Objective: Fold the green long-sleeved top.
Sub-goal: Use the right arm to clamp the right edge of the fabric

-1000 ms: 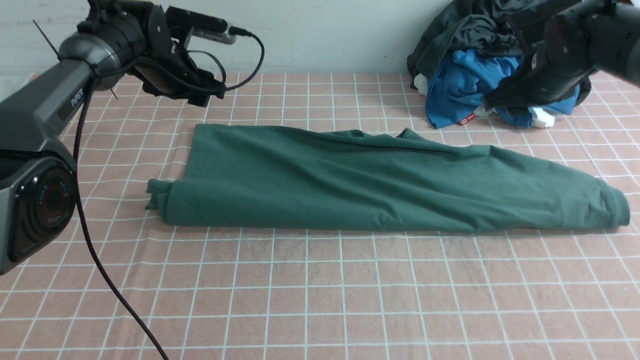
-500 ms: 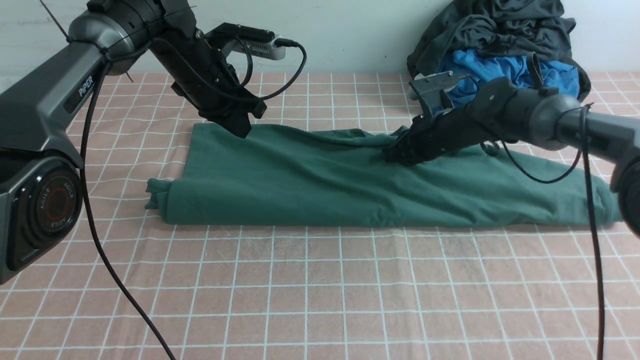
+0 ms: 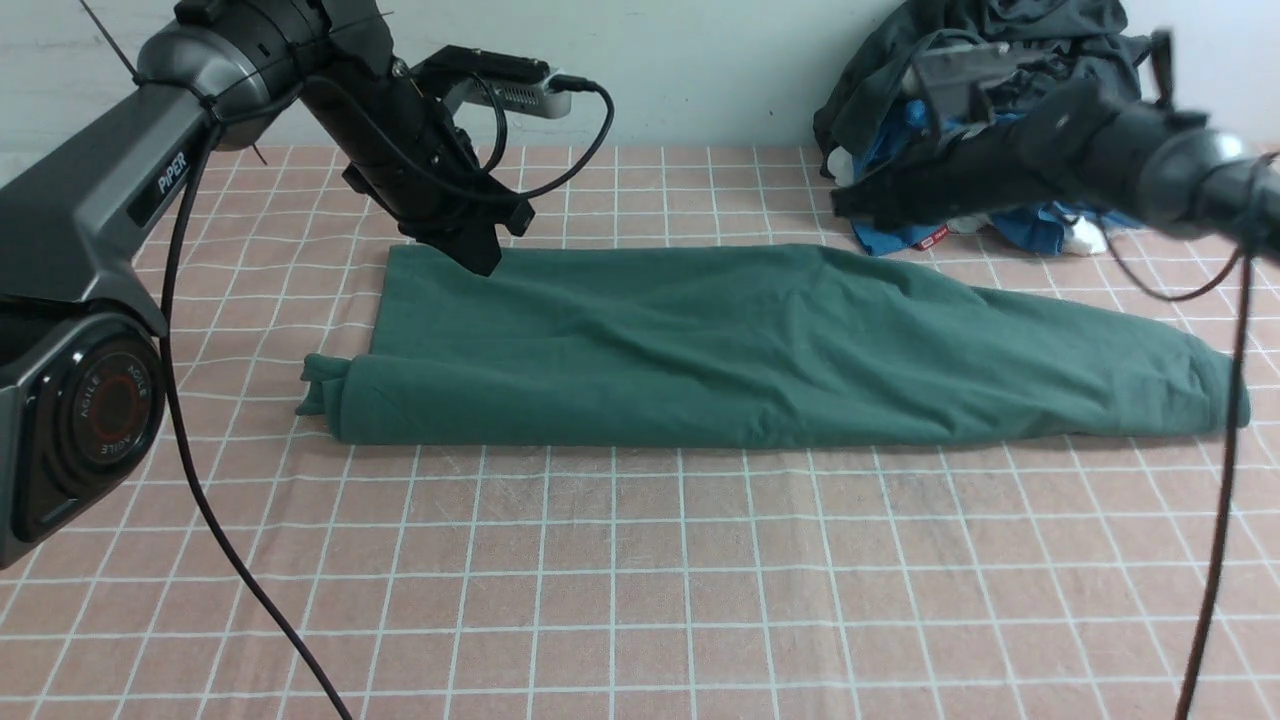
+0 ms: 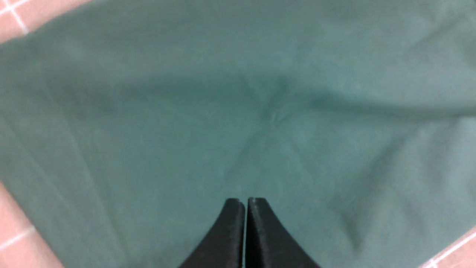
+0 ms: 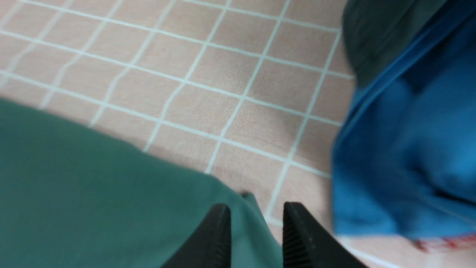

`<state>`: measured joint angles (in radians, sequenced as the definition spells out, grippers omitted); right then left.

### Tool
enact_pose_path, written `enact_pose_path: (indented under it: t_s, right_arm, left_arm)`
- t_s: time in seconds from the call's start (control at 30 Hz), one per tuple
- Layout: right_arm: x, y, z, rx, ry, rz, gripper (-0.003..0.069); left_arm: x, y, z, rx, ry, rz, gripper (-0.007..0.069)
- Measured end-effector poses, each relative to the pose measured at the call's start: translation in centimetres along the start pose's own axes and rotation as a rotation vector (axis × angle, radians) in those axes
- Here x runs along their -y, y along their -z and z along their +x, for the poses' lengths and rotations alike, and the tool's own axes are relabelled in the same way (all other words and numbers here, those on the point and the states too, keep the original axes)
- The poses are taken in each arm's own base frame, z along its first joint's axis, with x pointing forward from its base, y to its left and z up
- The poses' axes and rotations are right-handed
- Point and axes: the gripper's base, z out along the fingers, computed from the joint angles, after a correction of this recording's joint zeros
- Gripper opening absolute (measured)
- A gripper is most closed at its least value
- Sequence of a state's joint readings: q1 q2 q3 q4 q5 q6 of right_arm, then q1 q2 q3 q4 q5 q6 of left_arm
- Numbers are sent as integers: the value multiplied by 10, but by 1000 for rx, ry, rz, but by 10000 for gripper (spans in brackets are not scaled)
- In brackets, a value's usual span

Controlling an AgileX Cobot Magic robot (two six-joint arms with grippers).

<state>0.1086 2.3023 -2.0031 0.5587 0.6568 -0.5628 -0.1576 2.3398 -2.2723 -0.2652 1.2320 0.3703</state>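
The green long-sleeved top (image 3: 760, 350) lies stretched across the middle of the counter (image 3: 640, 600), folded into one long band running left to right. A small bunched roll of cloth pokes out at its left end, and the right end tapers off close to the counter's right side.

At the band's far left corner, the left gripper (image 3: 482, 258) is above the cloth and clenched. Its wrist view shows the jaws pressed flat together with green fabric all around the tips; no cloth is pinched between them.

Over on the other side, the right gripper (image 3: 845, 205) hangs above the top's far edge, blurred in the front view. Its wrist camera shows the jaws parted with nothing caught between them, the green edge and bare pink checks beneath.

Right behind it sits the clutter: a blue garment (image 3: 900, 225) heaped at the counter's far right, with a dark grey-black garment (image 3: 1000, 35) piled over it against the wall (image 3: 700, 70). The blue one lies near the top's far edge, a strip of counter between them, and the right arm (image 3: 1100, 150) crosses in front of that heap.

A black cable (image 3: 215, 520) trails from the left arm (image 3: 120, 210) over the near left counter. A second cable (image 3: 1222, 440) droops from the right arm across the top's right end.
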Motion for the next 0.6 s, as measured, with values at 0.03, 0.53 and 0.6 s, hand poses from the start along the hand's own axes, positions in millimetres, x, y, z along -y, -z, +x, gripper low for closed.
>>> enact_pose_path:
  t_s: [0.03, 0.53, 0.6]
  right_arm:
    - [2, 12, -5, -18, -1, 4, 205]
    - [125, 124, 62, -576, -392, 380, 467]
    - [130, 114, 80, -623, -421, 369, 519]
  left_arm:
    - [0, -1, 1, -8, 5, -2, -3]
    - [2, -14, 76, -262, 73, 34, -3]
    - [9, 15, 68, -184, 50, 33, -3]
